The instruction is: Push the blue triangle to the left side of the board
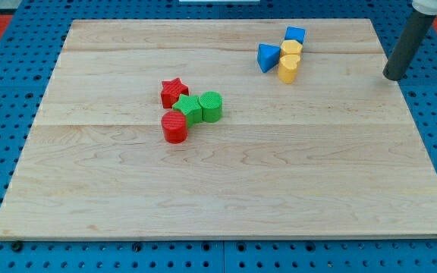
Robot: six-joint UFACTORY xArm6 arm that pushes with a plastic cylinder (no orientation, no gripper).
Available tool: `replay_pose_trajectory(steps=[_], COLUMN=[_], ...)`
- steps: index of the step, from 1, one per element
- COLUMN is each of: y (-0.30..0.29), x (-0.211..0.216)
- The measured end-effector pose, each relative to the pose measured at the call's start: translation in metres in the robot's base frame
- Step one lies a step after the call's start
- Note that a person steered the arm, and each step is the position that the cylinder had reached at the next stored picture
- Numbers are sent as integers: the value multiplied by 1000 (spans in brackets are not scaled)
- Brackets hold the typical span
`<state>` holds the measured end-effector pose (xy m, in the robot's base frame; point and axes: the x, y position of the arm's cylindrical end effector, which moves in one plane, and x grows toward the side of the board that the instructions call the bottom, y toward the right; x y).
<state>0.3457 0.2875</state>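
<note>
The blue triangle [267, 58] lies near the view's top right of the wooden board [226, 197]. It touches a yellow block [288, 68] on its right. Another yellow block [292, 49] and a blue block [295, 35] sit just above that one. My tip [392, 77] is at the board's right edge, well to the right of the blue triangle and apart from all blocks.
A cluster sits left of the board's middle: a red star [174, 92], a green star-like block [189, 110], a green cylinder [212, 106] and a red cylinder [174, 127]. A blue pegboard [6, 91] surrounds the board.
</note>
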Motion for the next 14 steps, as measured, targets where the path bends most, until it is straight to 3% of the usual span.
replay_pose_trajectory(steps=[4,5,6,7,8,10,11,14], y=[-9,-74,-144,-199,-235,-398,-450,-433], x=[-10,-54,-32,-40,-66,-96,-112,-112])
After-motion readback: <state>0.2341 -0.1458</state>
